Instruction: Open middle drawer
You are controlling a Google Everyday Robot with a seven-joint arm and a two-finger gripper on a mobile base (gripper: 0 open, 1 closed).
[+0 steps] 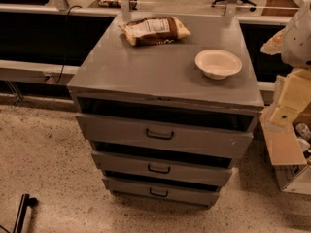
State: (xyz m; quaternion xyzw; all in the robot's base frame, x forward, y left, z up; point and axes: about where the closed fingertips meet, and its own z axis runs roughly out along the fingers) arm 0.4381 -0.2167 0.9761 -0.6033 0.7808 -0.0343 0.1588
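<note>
Mid drawer [163,168] left of jaws.

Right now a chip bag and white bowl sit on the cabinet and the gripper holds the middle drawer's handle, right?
No: the camera view shows the gripper beside the cabinet, apart from the handle of the middle drawer. The chip bag and white bowl do sit on top.

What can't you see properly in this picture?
- Inside the middle drawer: camera view, only a dark gap shows; the drawer front above covers it.
- Words on the snack bag: too small to read.
- Black object, bottom left: cut off by the lower edge.
- The gripper, right of the cabinet: its arm is cut off by the right edge.
</note>
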